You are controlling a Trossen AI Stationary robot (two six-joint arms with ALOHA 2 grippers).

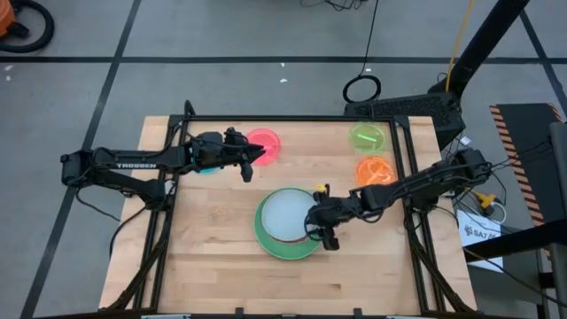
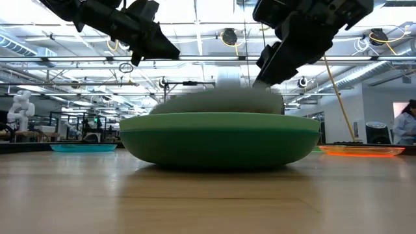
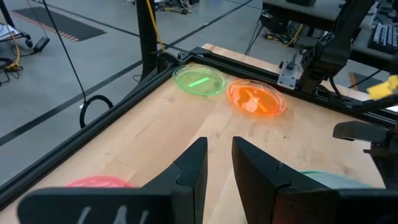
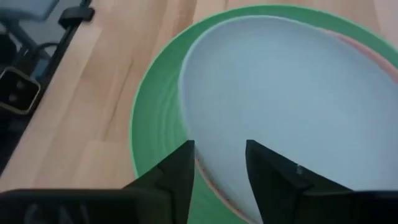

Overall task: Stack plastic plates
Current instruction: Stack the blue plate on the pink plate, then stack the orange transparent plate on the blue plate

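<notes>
On wooden table (image 1: 213, 257), stacked plates (image 1: 285, 221), workshop behind

A stack of plates (image 1: 285, 223) sits mid-table, four small plates (image 1: 264, 143) behind it.

Green plate (image 2: 221, 140) centre, both pincers above, orange plate (image 2: 361, 151) right
</notes>
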